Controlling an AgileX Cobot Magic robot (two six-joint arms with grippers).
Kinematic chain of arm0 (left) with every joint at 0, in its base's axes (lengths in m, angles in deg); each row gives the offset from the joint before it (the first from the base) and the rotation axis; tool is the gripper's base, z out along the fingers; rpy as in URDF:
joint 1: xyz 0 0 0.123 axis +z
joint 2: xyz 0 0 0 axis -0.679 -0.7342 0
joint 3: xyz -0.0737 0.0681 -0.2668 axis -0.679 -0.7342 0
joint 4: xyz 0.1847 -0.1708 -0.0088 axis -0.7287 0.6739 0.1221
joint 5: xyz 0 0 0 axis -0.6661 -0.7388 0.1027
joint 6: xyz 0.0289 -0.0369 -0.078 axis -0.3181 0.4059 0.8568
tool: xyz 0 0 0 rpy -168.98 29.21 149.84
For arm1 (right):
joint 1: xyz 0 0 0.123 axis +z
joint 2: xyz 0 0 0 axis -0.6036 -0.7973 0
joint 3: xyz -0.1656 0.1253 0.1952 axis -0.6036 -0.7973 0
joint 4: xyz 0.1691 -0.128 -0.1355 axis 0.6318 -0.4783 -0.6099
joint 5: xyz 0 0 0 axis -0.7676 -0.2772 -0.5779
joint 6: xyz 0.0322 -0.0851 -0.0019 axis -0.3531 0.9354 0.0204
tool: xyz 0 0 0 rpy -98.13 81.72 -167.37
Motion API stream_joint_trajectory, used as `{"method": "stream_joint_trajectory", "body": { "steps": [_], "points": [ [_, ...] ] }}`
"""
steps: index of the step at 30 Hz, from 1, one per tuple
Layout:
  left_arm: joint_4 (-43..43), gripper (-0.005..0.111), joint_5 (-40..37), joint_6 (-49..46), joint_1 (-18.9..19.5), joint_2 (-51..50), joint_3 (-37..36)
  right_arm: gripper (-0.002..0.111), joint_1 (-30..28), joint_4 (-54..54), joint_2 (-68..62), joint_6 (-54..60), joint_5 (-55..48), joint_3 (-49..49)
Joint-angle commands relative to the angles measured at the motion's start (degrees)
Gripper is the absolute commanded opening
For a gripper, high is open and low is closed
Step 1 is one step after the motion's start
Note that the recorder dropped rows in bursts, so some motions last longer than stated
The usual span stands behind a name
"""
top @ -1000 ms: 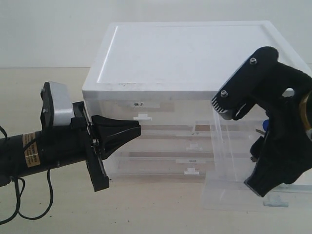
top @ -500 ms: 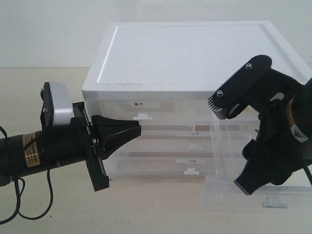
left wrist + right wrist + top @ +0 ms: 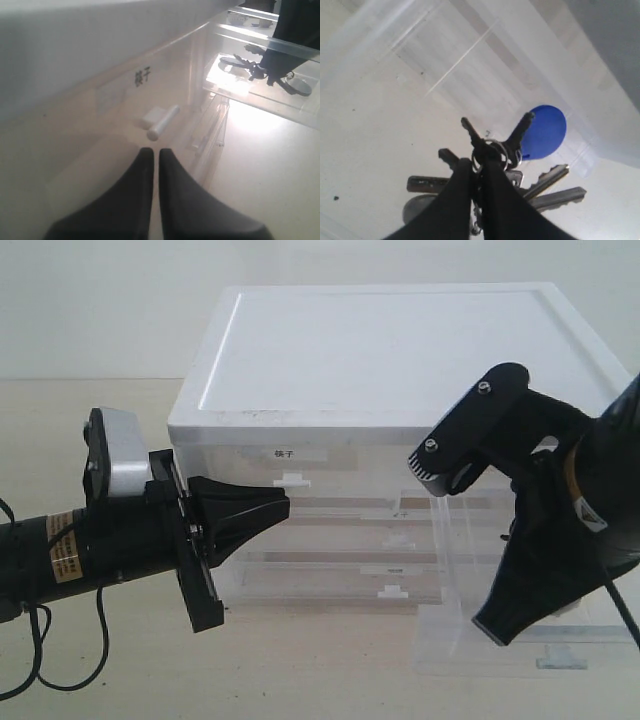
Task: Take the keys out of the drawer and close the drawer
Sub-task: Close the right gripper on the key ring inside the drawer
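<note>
Two black, tapering fingers of the right gripper [image 3: 477,167] were pinched tight on the metal ring of the keys [image 3: 512,176]. The silver blades fanned out beside a smooth, round blue fob [image 3: 544,131]. The bunch sat within the drawer [image 3: 450,635], a clear plastic tray standing well out of the cabinet [image 3: 390,350], with a small white tab handle [image 3: 561,658] at its front. Whether the keys were clear of its floor could not be told. The cabinet had a flat white lid and translucent fronts. The left gripper [image 3: 284,504], pressed closed and holding nothing, pointed at the front beside a white label [image 3: 283,453] bearing black characters.
</note>
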Motion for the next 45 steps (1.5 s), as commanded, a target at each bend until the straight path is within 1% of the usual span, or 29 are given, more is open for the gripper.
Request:
{"method": "stream_joint_trajectory", "body": {
  "steps": [1,3,6,8,12,13,14,15,16,17,18,19,22,23,25,27,30,31,34,40,42,45],
  "points": [
    [-0.5,0.005,-0.6,0.8,0.0,-0.3,0.2,0.0,-0.1,-0.3,-0.4,0.7,2.7,-0.4],
    [-0.5,0.005,-0.6,0.8,0.0,-0.3,0.2,0.0,0.3,-0.5,-0.3,0.8,2.5,0.0],
    [-0.5,0.005,-0.6,0.8,0.0,-0.3,0.2,0.0,4.5,-5.2,2.0,-0.1,1.1,1.4],
    [-0.7,0.005,-0.6,0.8,0.0,-0.3,0.2,0.0,5.6,-8.0,3.4,-1.9,0.8,1.5],
    [-0.7,0.005,-0.6,0.8,0.0,-0.3,0.2,0.0,5.6,-7.7,5.4,-1.9,-0.8,1.5],
    [-0.7,0.005,-0.6,0.8,0.0,-0.3,0.2,0.002,5.6,-5.5,5.6,-1.8,-1.1,1.5],
    [-0.7,0.005,-0.6,0.9,0.0,-0.3,0.2,0.007,5.6,-4.0,5.6,-0.9,-1.6,1.5],
    [-0.7,0.005,-0.6,0.9,0.0,-0.3,0.2,0.024,5.6,-1.1,5.4,0.9,-2.0,1.5],
    [-0.7,0.005,-0.6,0.9,0.0,-0.3,0.2,0.038,5.6,-0.7,5.4,0.4,-2.0,1.5],
    [-0.7,0.005,-0.6,0.9,0.0,-0.3,0.2,0.063,5.6,-1.4,5.3,-2.7,-2.4,1.5],
    [-0.7,0.005,-0.6,0.9,0.0,-0.3,0.2,0.07,5.5,-1.9,5.3,-3.6,-2.7,1.5],
    [-0.7,0.005,-0.6,0.9,0.0,-0.3,0.2,0.07,5.5,-2.6,5.2,-4.0,-3.4,1.5],
    [-1.1,0.005,-0.6,0.9,0.0,-0.3,0.2,0.061,5.5,-3.1,4.8,-5.1,-4.1,1.5],
    [-1.1,0.005,-0.6,0.9,0.0,-0.3,0.2,0.061,5.5,-3.2,4.6,-5.6,-3.4,1.5],
    [-1.1,0.005,-0.6,1.0,0.0,-0.3,0.2,0.061,5.4,-5.5,4.2,-8.4,-3.1,0.8],
    [-1.7,0.005,-0.6,1.2,0.0,-0.3,0.2,0.061,2.9,-7.7,4.1,-11.3,-3.0,-0.9],
    [-1.9,0.005,-0.6,1.6,0.0,-0.3,0.2,0.061,-0.9,-3.5,4.3,-10.4,2.1,-2.4],
    [-1.9,0.005,-0.6,1.6,0.0,-0.3,0.2,0.061,-1.5,-1.9,4.3,-8.9,3.5,-2.4],
    [-1.6,0.005,-0.6,1.6,0.0,-0.3,0.2,0.061,-1.3,-1.3,4.3,-8.2,6.6,-2.4],
    [-1.6,0.005,-0.6,1.6,0.0,-0.3,0.2,0.061,-1.4,-1.3,4.3,-8.6,2.7,-2.4],
    [-1.6,0.005,-0.6,1.6,0.0,-0.3,0.2,0.061,-2.3,-1.4,4.3,-8.9,1.6,-2.4],
    [-1.6,0.005,-0.6,1.7,0.0,-0.3,0.2,0.061,-3.1,-0.1,4.3,-8.7,2.7,-2.4]
  ]
}}
